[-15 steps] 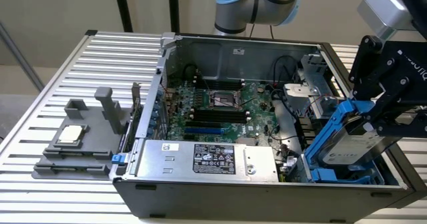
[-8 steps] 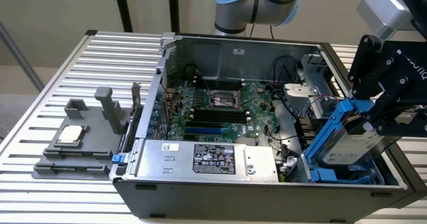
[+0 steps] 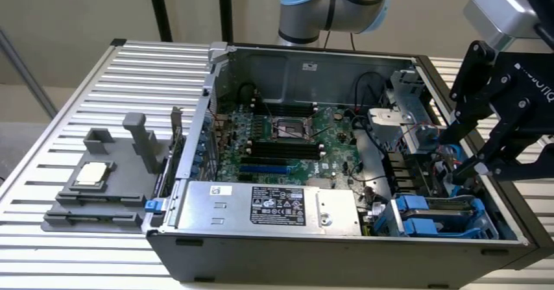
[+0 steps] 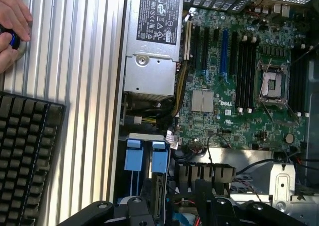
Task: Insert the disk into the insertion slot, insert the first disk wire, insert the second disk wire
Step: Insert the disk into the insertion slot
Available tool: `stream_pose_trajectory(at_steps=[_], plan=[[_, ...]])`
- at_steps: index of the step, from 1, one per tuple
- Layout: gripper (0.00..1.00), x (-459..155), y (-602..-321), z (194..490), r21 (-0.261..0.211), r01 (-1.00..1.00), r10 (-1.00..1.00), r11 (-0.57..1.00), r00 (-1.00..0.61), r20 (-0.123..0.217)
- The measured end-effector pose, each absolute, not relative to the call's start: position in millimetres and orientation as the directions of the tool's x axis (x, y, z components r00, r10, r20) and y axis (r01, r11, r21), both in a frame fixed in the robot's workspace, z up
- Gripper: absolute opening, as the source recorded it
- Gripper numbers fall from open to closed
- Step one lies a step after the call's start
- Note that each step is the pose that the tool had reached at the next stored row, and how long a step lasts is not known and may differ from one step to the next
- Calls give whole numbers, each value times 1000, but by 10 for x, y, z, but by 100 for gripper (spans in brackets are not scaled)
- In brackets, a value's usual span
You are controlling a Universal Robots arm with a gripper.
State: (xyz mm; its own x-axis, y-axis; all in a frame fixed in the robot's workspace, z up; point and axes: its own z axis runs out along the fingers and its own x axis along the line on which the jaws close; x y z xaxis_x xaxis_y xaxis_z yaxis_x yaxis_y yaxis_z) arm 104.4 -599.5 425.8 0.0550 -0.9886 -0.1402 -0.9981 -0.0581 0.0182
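The insertion slot (image 3: 445, 217) is a blue-grey drive cage at the front corner of the open computer case, on the exterior view's right. Blue plastic tabs (image 3: 414, 207) stick out of it, and a thin silver edge lies between its blue rails; I cannot tell whether that edge is the disk. My black gripper (image 3: 457, 157) hangs just behind the cage, over the case's side wall, with its fingers apart and nothing between them. In the wrist view the same blue tabs (image 4: 145, 156) lie just ahead of my gripper (image 4: 179, 206). Thin red and blue wires (image 3: 443, 151) run beside the fingertips.
A silver power-supply box (image 3: 268, 205) lies along the case front beside the cage, with the green motherboard (image 3: 286, 141) behind it. A grey fixture with a processor (image 3: 93, 176) sits on the slatted table. A black keyboard (image 4: 25, 156) and a person's hand (image 4: 12, 21) are in the wrist view.
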Motion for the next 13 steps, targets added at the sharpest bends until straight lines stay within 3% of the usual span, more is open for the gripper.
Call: stream_pose_trajectory(at_steps=[13], plan=[[47, 1112, -5994, 4257, 18, -998, -988, -60, 56, -140]])
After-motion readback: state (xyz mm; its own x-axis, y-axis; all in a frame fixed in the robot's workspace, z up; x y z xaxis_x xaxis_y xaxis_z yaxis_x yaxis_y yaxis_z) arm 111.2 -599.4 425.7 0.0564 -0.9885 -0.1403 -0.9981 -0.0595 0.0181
